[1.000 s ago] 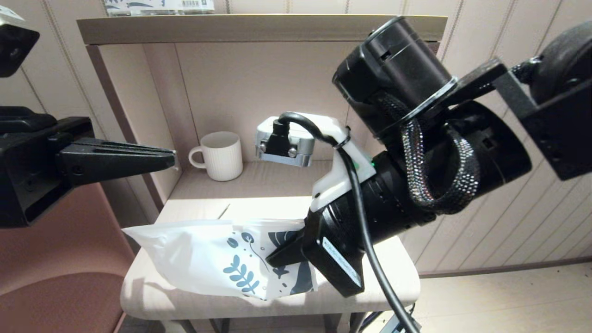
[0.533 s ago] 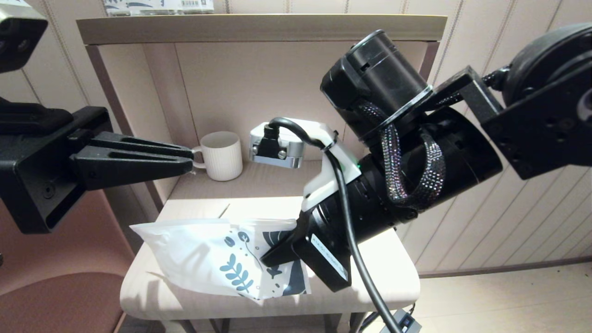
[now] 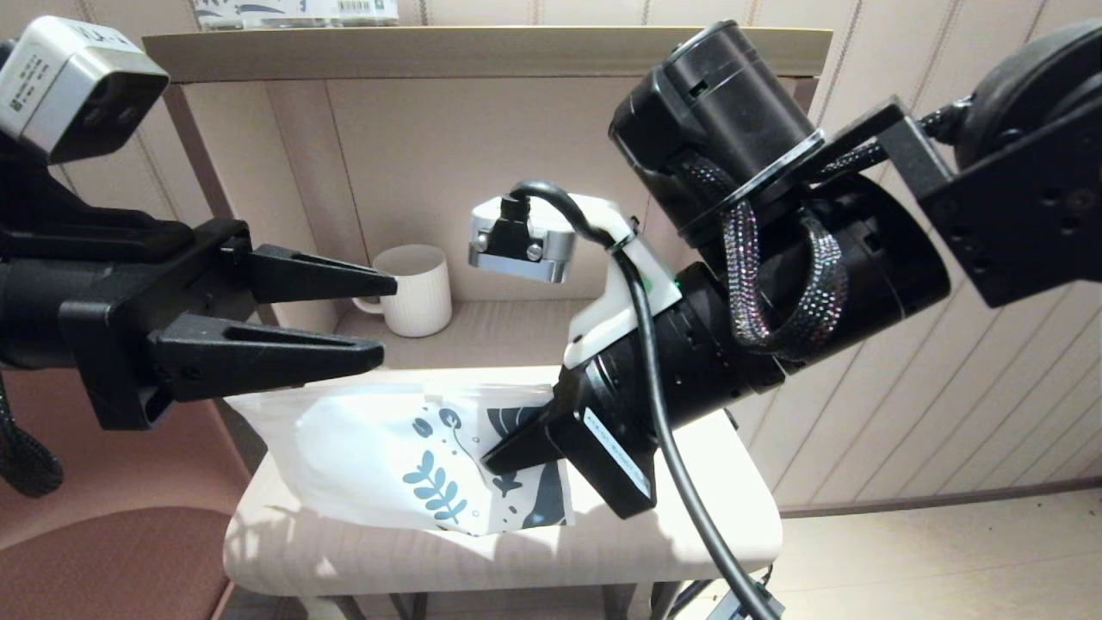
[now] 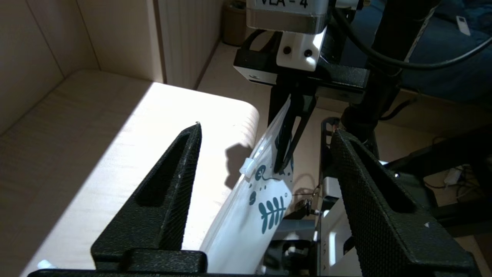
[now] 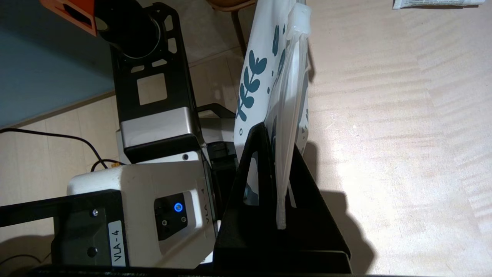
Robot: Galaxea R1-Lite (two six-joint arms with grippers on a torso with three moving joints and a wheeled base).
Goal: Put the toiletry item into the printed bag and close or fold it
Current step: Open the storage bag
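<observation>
Right end effector: clenching the printed bag at its leafy end — holding it steady.
Left end effector: hovering released — fingers spread above the bag.

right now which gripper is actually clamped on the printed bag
The right gripper: its fingers pinch the printed bag at its leaf-printed end. The left gripper hangs open above it.

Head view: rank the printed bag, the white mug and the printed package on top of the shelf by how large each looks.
1. printed bag, clearly largest, held by the right gripper.
2. white mug.
3. printed package, unsure: the frame edge cuts it off, and it sits farther back, so only a strip shows.
</observation>
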